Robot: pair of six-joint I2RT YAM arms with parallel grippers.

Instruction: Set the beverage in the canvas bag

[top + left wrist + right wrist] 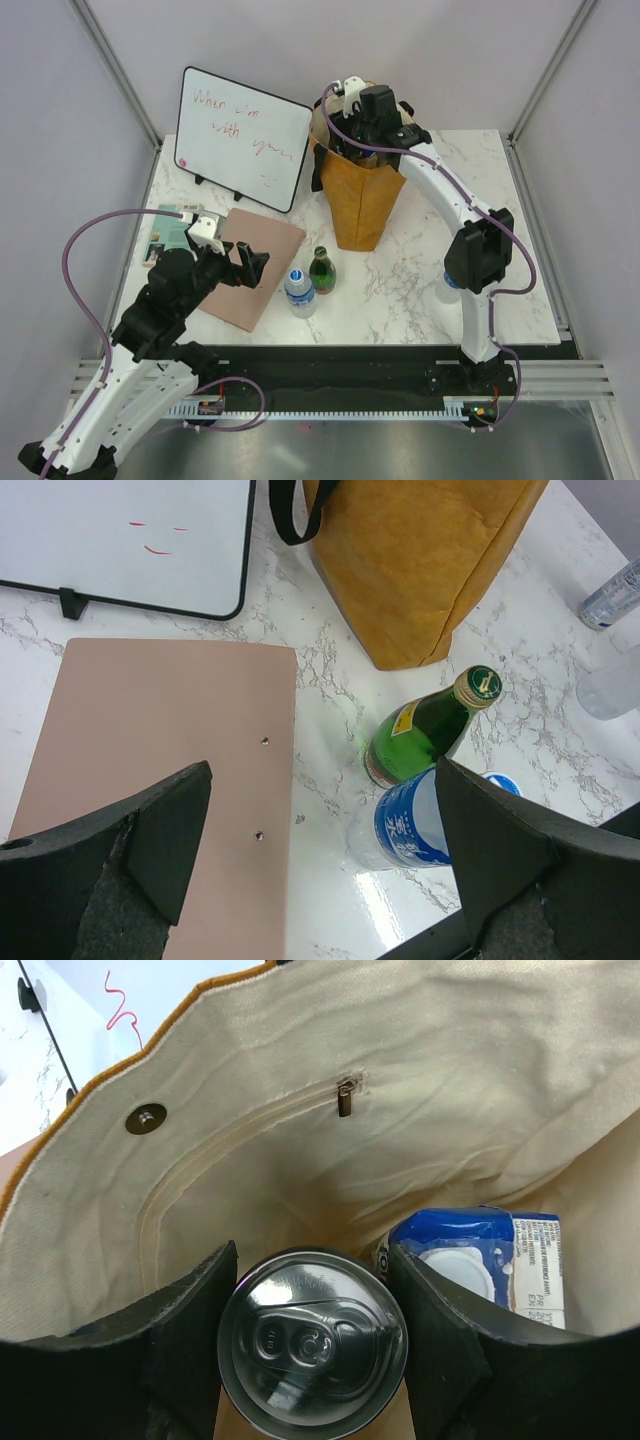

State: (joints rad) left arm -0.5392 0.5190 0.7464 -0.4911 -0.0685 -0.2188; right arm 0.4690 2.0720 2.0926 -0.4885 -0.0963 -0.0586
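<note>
My right gripper (312, 1290) is shut on a silver beverage can (312, 1345), seen from its pull-tab top, with one finger pressed against each side. It hangs inside the canvas bag (400, 1080), surrounded by the cream lining. A blue and white carton (490, 1260) lies in the bag beside it. From above, the right gripper (375, 125) reaches into the mouth of the upright mustard bag (358, 200). My left gripper (245, 265) is open and empty over the table. A green glass bottle (420, 738) and a blue-labelled water bottle (405, 830) stand just right of it.
A pink board (255, 265) lies under the left gripper, with a whiteboard (240, 135) propped behind it. A clear bottle (447, 288) stands by the right arm's base. A small card box (165, 235) sits at the left table edge.
</note>
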